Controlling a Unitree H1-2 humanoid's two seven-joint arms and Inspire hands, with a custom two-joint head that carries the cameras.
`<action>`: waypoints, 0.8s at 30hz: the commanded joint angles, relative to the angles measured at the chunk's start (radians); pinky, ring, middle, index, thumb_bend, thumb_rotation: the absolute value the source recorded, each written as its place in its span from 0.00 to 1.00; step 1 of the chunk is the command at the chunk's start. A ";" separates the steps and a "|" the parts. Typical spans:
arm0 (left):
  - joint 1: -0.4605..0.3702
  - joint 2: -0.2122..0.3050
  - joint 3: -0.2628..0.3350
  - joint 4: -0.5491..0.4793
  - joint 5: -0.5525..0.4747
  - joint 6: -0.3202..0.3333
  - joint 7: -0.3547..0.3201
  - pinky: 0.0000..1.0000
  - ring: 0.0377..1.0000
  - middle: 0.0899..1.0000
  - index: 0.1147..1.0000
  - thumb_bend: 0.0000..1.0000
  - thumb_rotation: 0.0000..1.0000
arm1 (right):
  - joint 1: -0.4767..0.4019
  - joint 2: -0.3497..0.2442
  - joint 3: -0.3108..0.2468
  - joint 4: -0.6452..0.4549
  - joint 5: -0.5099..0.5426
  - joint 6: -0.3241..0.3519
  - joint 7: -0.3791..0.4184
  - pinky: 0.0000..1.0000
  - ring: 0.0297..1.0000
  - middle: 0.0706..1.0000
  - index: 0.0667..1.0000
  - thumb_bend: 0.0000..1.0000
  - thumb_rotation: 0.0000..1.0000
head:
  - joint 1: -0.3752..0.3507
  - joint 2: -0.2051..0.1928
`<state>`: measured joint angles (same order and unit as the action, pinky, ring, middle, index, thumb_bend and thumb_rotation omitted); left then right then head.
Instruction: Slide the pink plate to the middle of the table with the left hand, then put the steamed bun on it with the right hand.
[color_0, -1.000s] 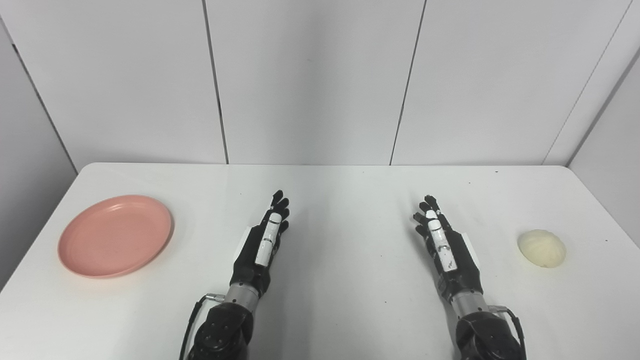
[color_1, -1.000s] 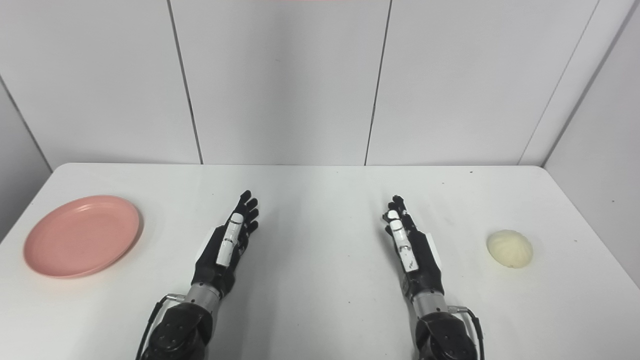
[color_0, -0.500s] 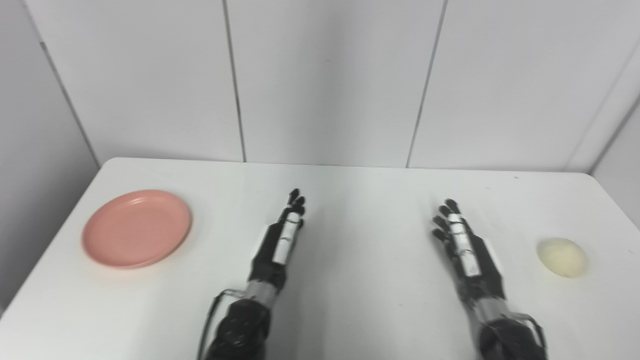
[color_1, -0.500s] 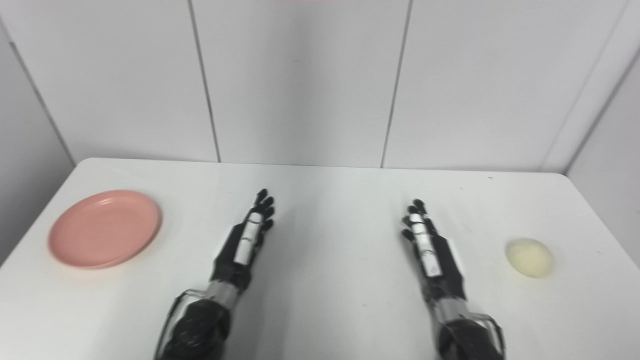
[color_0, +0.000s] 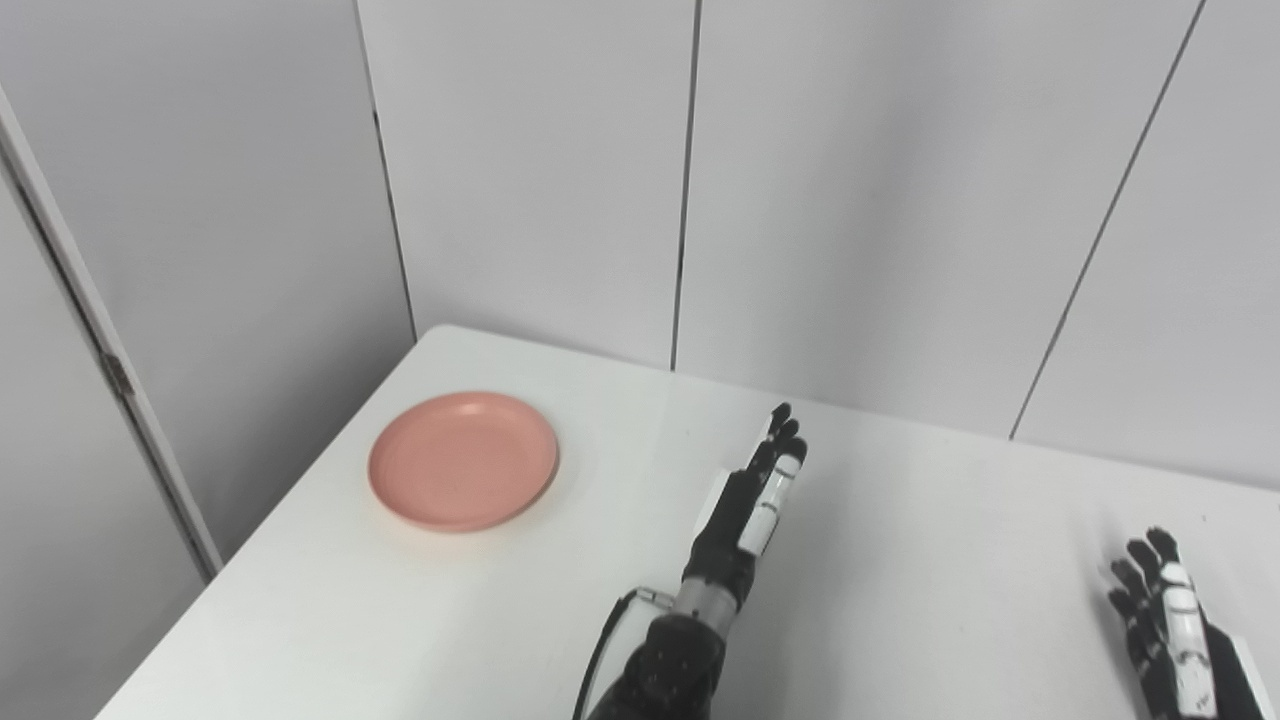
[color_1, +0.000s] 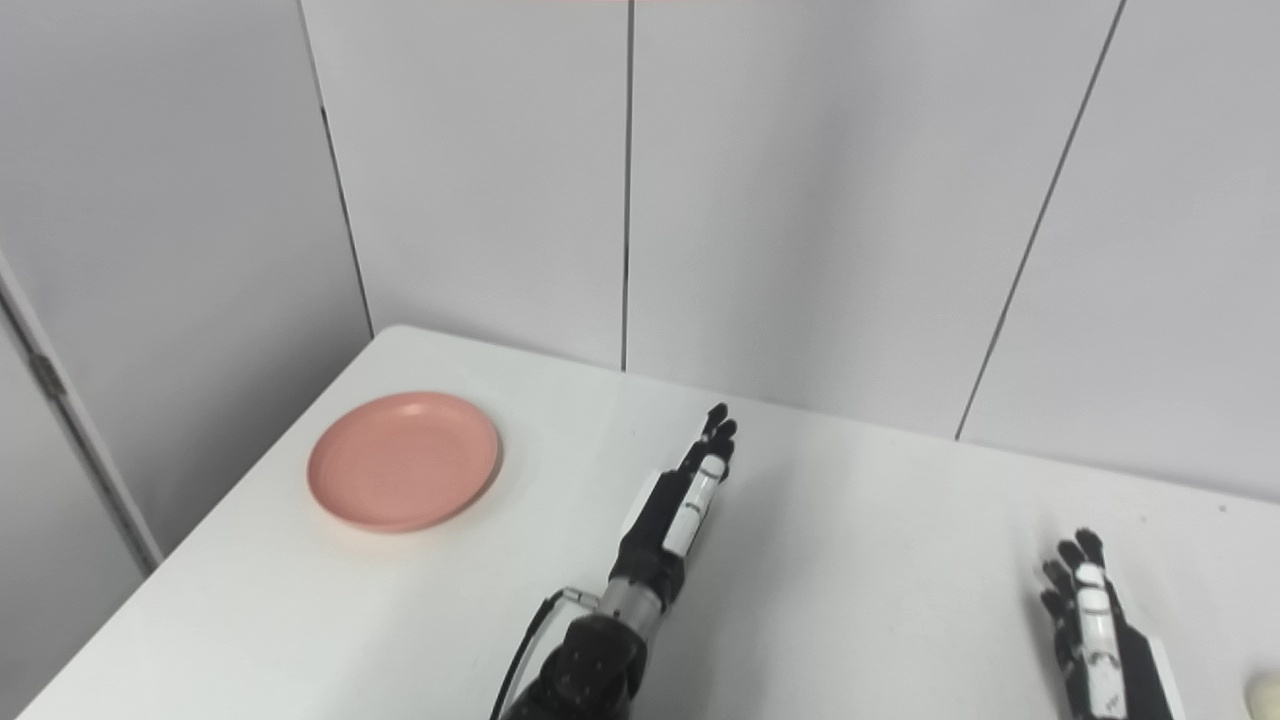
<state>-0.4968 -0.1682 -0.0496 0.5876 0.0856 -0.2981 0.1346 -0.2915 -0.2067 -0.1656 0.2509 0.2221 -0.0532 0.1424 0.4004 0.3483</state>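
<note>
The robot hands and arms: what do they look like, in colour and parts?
Both robot hands, left and right, are black with a white strip along one finger and a white plate on the side. The left has a silver wrist ring, a black forearm and a thin black cable looping beside it.

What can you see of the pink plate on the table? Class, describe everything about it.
The round pink plate looks like smooth matte plastic, with a shallow raised rim and a flat centre. It is empty and lies flat, right way up, on the white table near its far left corner. Nothing touches it but the table; the black left hand is to its right, well apart.
</note>
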 joint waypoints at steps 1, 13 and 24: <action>-0.004 0.026 0.014 -0.039 0.032 -0.017 0.043 1.00 1.00 0.99 0.99 0.56 1.00 | 0.001 0.006 -0.003 0.001 0.003 -0.054 0.004 1.00 0.96 0.97 0.98 0.51 0.95 | -0.004 -0.006; -0.063 0.121 0.129 -0.158 0.031 0.041 0.135 0.92 0.89 0.86 0.83 0.56 1.00 | -0.004 0.029 0.005 0.007 -0.019 -0.069 -0.014 1.00 0.95 0.95 0.96 0.53 0.93 | -0.022 -0.027; -0.098 0.212 0.228 -0.201 -0.007 0.080 0.173 0.81 0.76 0.76 0.74 0.63 1.00 | -0.008 0.042 0.005 0.009 -0.031 -0.078 -0.018 0.96 0.93 0.95 0.95 0.57 0.90 | -0.025 -0.037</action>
<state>-0.5434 0.0251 0.1759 0.4291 0.0805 -0.2093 0.2948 -0.2997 -0.1856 -0.1639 0.2516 0.1879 -0.0827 0.1319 0.3743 0.3099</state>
